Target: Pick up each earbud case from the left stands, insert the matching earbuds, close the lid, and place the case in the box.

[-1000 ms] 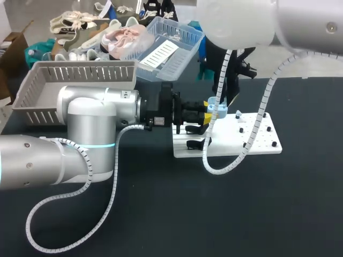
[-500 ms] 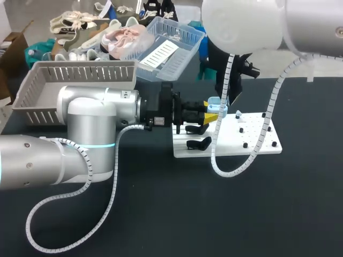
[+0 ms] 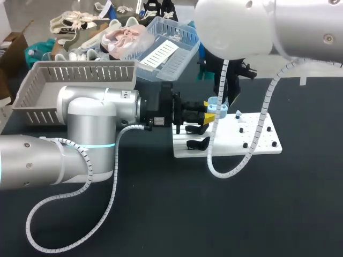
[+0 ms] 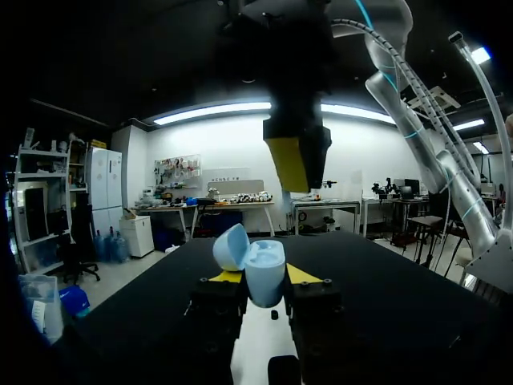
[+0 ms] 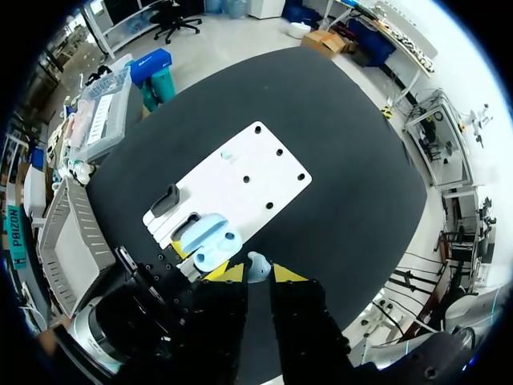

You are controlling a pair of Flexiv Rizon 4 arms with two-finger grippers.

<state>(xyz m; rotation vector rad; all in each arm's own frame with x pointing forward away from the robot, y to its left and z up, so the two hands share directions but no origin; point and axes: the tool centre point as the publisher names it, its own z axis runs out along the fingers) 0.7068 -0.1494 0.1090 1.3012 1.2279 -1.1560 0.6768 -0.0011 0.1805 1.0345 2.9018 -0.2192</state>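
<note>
Earbud case (image 3: 217, 110), pale blue, sits clamped in the left gripper (image 3: 207, 115) above the white board (image 3: 252, 144), as seen from overhead. From the left wrist, the case stands upright between both yellow tips, its lid tipped open and its shell smooth and rounded. From the right wrist, the right gripper (image 5: 258, 274) pinches a small pale-blue earbud (image 5: 257, 265) above the open case, not touching it. The likely risk: a descent slightly off line could jam the earbud on the rim or knock it loose, and downward pressure could twist the slick case in its grip.
</note>
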